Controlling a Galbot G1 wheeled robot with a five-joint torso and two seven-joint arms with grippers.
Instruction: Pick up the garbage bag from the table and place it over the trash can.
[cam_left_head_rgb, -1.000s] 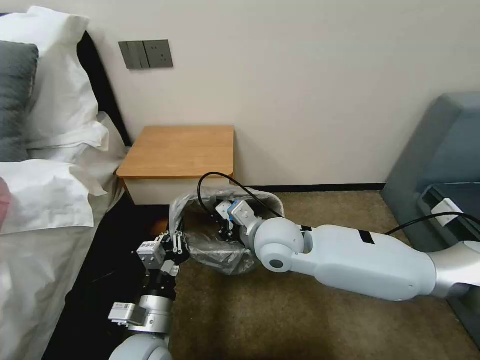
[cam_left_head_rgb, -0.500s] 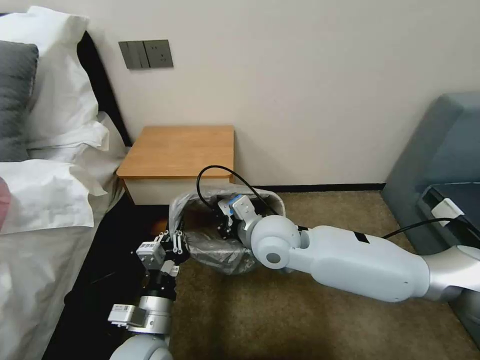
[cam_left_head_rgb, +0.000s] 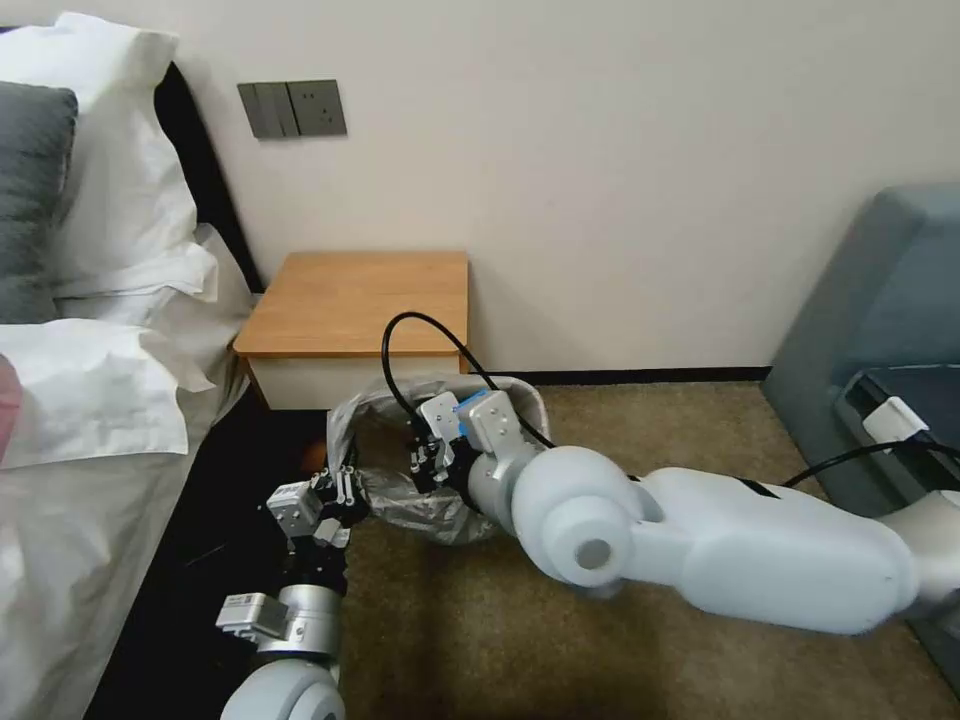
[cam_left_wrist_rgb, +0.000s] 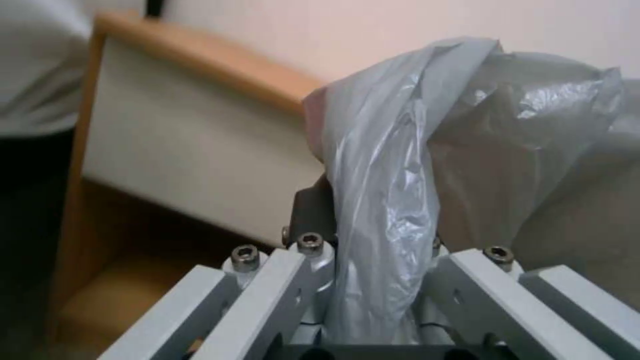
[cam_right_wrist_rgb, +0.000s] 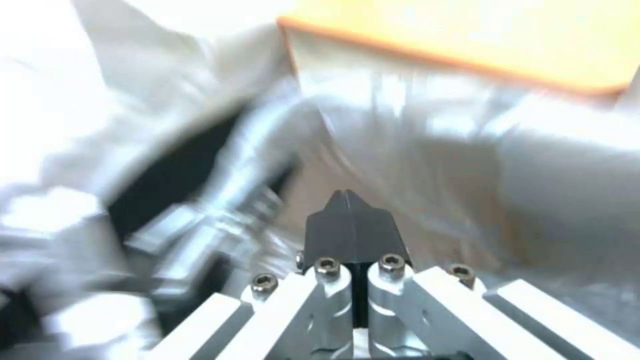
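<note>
The garbage bag (cam_left_head_rgb: 420, 512), crinkly grey plastic, lies draped over the trash can (cam_left_head_rgb: 530, 400), which stands on the carpet in front of the table (cam_left_head_rgb: 360, 300). My left gripper (cam_left_head_rgb: 343, 485) is at the bin's left corner, shut on a bunched fold of the garbage bag (cam_left_wrist_rgb: 383, 190). The wrist view shows the plastic pinched in the left gripper (cam_left_wrist_rgb: 373, 225). My right gripper (cam_left_head_rgb: 425, 465) is rising out of the lined bin. Its black pads (cam_right_wrist_rgb: 347, 220) are pressed together, with bag plastic behind them and nothing seen between them. The table's (cam_right_wrist_rgb: 467, 35) orange top lies beyond.
A bed with white pillows (cam_left_head_rgb: 100, 300) runs along the left, close to my left arm. A grey sofa (cam_left_head_rgb: 880, 330) stands at the right. A black cable (cam_left_head_rgb: 400, 340) loops above my right wrist. Open carpet (cam_left_head_rgb: 480, 640) lies in front.
My right arm has swung left and nearer, carrying its gripper up and leftward, out of the bin. The bagged bin and my left gripper have shifted slightly left.
</note>
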